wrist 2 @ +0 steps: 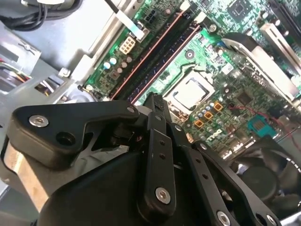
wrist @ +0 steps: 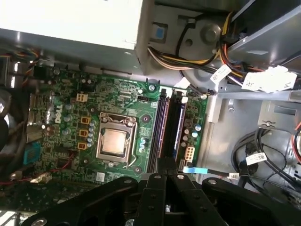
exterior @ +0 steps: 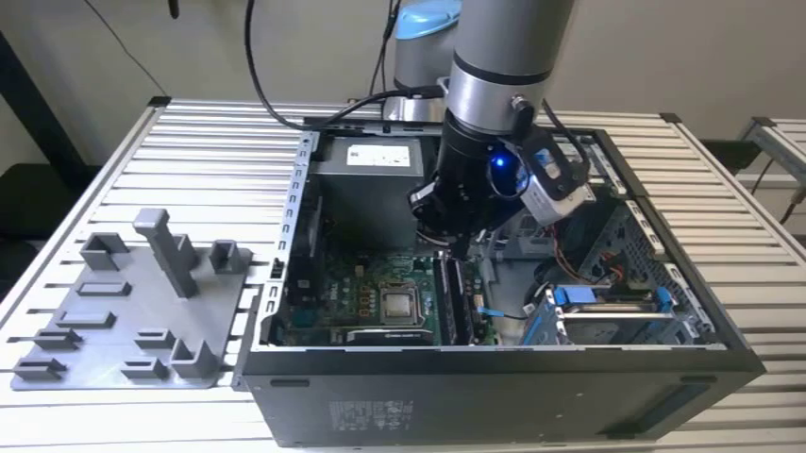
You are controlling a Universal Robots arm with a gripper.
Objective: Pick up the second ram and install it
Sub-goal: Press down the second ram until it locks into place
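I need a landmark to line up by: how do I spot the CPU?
Look in the open case at the green motherboard. The CPU sits near its middle, beside two long dark RAM slots. It is the only plain silver square, held in a metal frame.

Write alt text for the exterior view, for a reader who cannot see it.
A robot arm reaches down into an open computer case, its gripper just above the memory slots beside the CPU on the green motherboard. On the exterior view's left, a grey holder tray sits on the slatted table.
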